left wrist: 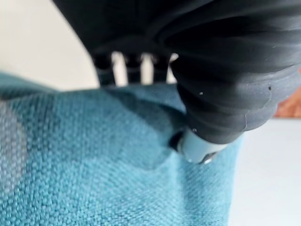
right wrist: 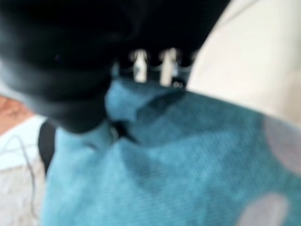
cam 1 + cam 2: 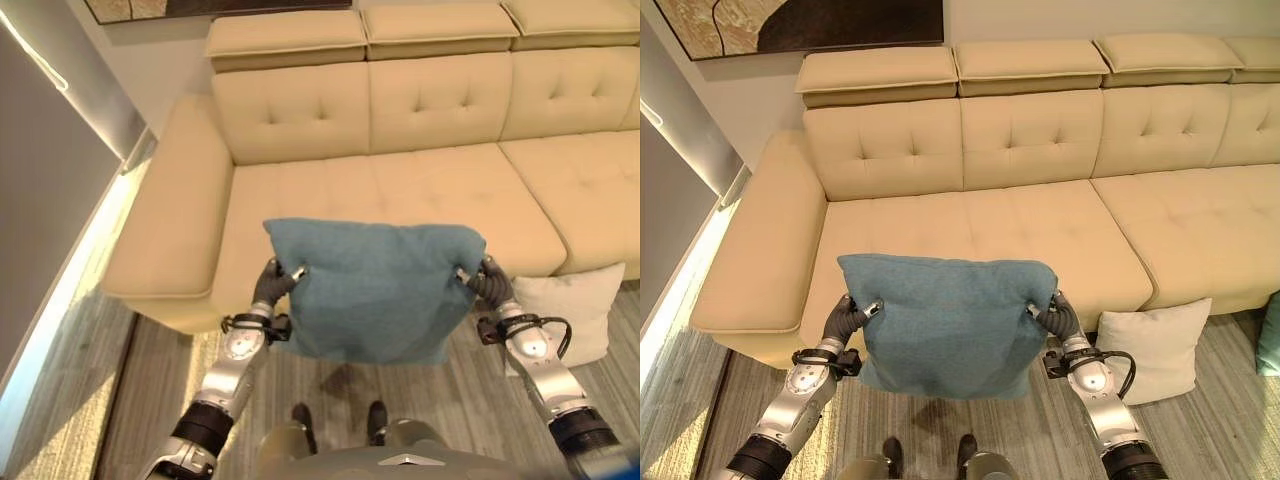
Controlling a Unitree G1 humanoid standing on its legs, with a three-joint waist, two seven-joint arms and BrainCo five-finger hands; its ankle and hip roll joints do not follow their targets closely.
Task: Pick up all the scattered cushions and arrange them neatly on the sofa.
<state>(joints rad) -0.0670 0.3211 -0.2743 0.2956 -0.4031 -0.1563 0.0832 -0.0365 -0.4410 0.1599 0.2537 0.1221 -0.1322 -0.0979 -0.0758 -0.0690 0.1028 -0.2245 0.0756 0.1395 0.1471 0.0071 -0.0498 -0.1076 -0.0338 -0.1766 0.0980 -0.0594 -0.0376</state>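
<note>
A teal cushion point(image 3: 375, 290) hangs in the air in front of the cream sofa point(image 3: 400, 190), held by its left and right sides. My left hand point(image 3: 272, 284) is shut on the cushion's left side, and my right hand point(image 3: 489, 283) is shut on its right side. In the left wrist view the thumb point(image 1: 197, 146) presses into the teal cloth point(image 1: 94, 165). The right wrist view shows the fingers point(image 2: 141, 63) curled over the bunched teal fabric point(image 2: 178, 155). A cream cushion point(image 3: 1158, 345) leans on the floor against the sofa's front, to the right of my right arm.
The sofa's left armrest point(image 3: 170, 230) stands ahead on the left, with a grey wall point(image 3: 50, 200) beyond it. Another teal cushion's edge point(image 3: 1270, 335) shows at the far right on the floor. Grey wood flooring point(image 3: 120, 400) lies under me.
</note>
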